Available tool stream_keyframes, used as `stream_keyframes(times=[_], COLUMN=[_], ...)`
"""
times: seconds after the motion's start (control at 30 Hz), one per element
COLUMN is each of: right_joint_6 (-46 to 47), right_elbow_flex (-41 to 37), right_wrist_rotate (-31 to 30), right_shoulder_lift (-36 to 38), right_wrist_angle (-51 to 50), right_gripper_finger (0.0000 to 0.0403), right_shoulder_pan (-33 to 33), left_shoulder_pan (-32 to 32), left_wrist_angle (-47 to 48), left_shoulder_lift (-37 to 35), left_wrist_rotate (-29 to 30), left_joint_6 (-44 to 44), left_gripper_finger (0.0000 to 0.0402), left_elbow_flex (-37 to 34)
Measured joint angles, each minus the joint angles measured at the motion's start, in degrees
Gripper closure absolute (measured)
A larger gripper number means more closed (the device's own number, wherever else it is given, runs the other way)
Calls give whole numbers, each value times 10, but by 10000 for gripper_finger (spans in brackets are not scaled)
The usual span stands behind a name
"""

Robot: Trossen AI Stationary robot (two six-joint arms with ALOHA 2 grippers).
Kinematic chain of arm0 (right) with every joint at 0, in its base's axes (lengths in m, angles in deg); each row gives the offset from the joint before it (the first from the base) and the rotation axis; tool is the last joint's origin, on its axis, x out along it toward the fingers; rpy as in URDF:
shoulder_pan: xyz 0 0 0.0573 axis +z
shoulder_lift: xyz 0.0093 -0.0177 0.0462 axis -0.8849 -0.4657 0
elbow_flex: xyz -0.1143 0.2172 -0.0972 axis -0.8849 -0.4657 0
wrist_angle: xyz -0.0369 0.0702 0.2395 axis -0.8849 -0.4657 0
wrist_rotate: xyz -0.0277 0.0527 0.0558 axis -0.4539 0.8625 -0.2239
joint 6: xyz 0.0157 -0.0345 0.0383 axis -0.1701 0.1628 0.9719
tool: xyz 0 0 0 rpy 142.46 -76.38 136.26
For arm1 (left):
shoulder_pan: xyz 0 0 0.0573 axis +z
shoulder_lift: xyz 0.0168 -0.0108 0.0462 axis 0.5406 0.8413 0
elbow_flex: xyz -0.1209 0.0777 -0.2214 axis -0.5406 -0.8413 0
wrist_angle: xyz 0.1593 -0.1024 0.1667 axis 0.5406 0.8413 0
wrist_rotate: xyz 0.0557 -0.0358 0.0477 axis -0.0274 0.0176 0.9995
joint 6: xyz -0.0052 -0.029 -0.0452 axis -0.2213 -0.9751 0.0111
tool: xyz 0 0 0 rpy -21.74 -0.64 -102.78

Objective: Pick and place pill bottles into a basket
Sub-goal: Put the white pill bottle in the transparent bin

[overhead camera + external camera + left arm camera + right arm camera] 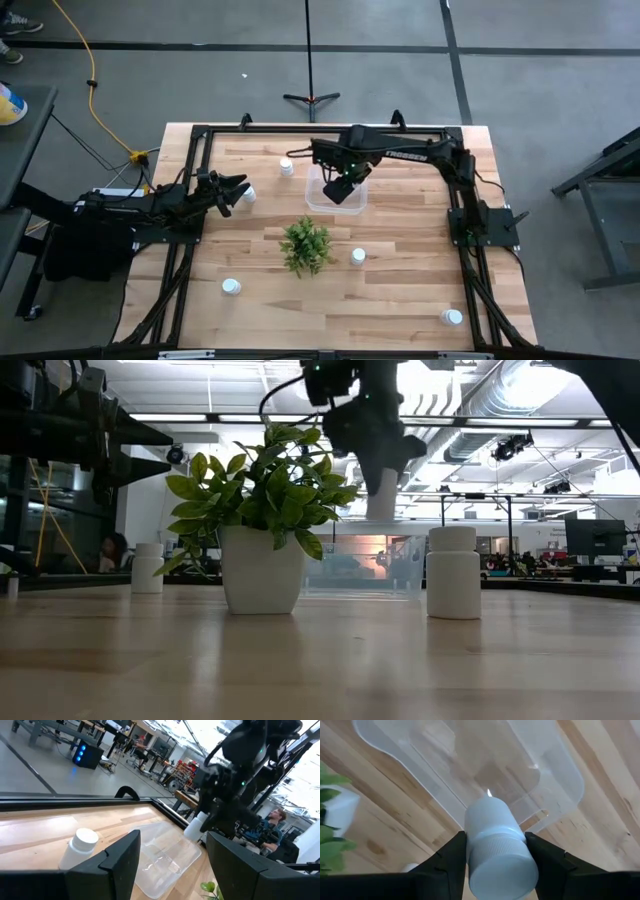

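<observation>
Right gripper [495,851] clamped on a pill bottle [496,845] above the basket [322,190], which looks empty to us, left gripper [232,190] spread apart beside another bottle [248,195], and four more [231,287] wait scattered on the counter [400,300].

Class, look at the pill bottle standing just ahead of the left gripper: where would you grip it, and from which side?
Grip the pill bottle across its round body, just under the cap. It stands upright with bare wood around it, so the open left gripper could probably slide in level from the left edge of the table, one finger passing each side.
</observation>
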Motion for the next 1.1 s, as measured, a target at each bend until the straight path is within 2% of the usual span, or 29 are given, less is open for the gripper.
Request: stream_keyframes(times=[0.2, 1.1], right_joint_6=[-13, -12], right_elbow_flex=[0, 0], right_wrist_rotate=[-8, -21], right_shoulder_lift=[-17, -17], right_wrist_angle=[-29, -10], right_gripper_finger=[234, 239], right_shoulder_pan=[1, 5], left_shoulder_pan=[0, 0], left_wrist_angle=[0, 0], left_shoulder_lift=[0, 0], left_wrist_rotate=[0, 0], left_joint_6=[0, 4], left_gripper_finger=[140, 140], left_elbow_flex=[0, 0])
